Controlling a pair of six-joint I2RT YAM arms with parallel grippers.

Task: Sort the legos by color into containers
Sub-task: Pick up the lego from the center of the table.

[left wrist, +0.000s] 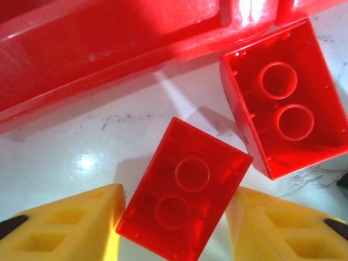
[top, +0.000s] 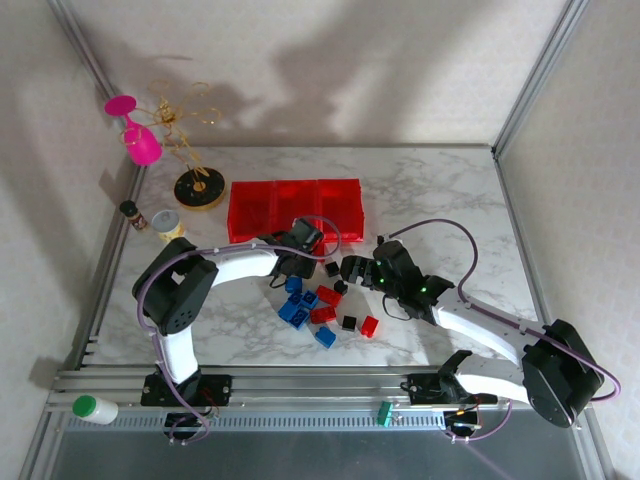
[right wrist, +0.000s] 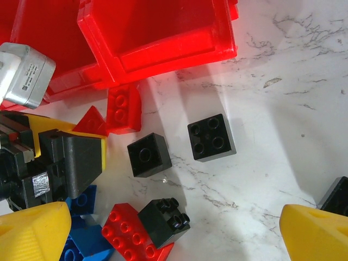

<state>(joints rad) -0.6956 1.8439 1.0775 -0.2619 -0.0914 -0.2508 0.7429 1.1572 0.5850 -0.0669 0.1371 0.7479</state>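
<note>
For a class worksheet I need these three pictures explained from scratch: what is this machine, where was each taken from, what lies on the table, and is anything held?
The machine is two robot arms bolted at the near edge of a marble table. The wide picture looks down from above and behind them. The other two come from cameras on each wrist, so the yellow shapes are that arm's own fingers. On the table stand three joined red bins, with loose red, blue and black legos in front. Further left are a pink glass and a tin can. The left gripper has its fingers on either side of a red brick, closing but not yet gripping it. The right gripper is open over black bricks, holding nothing.
</note>
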